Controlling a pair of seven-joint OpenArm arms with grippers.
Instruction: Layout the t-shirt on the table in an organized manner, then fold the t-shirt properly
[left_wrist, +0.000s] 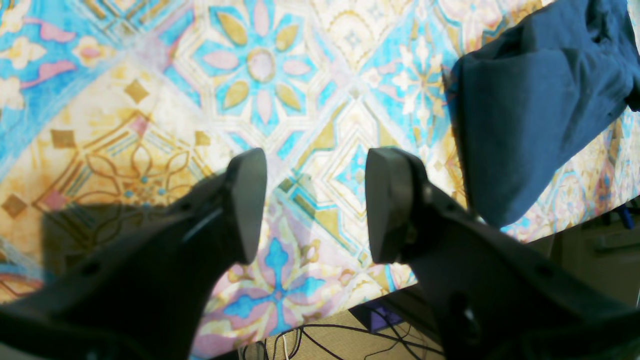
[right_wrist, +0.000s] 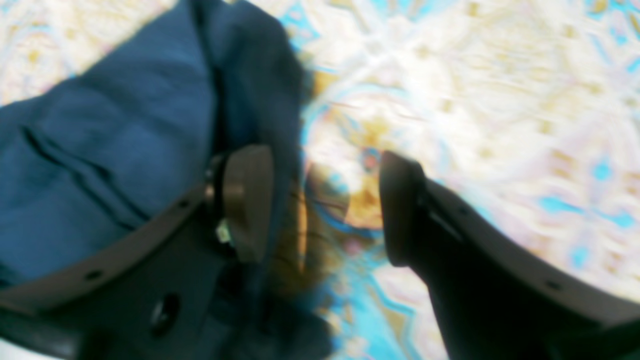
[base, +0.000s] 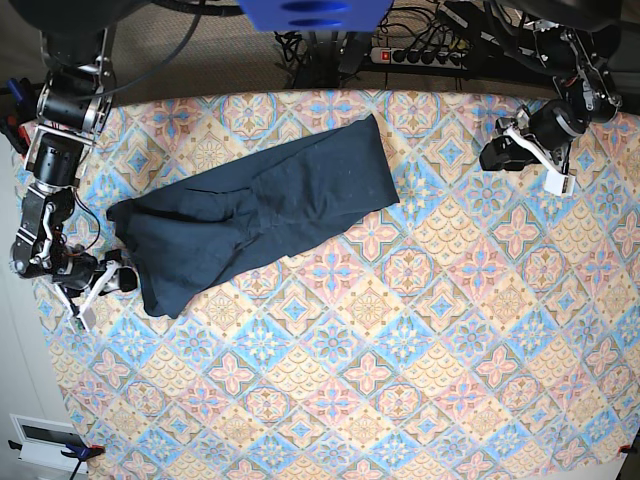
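T-shirt (base: 255, 215) lay limp, light, on table (base: 420, 400) right half, toward near edge; grab hem corners. Left gripper (left_wrist: 315, 205) & right gripper (right_wrist: 325, 205) jaws apart, empty.

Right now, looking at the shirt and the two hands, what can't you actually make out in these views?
- Right wrist view: motion blur smears the table pattern and the t-shirt edge beside the right hand.
- Left wrist view: the t-shirt is cut off by the frame's right edge; the left hand covers the table below it.
- Base view: the t-shirt lies bunched, so sleeves and collar stay hidden in folds.
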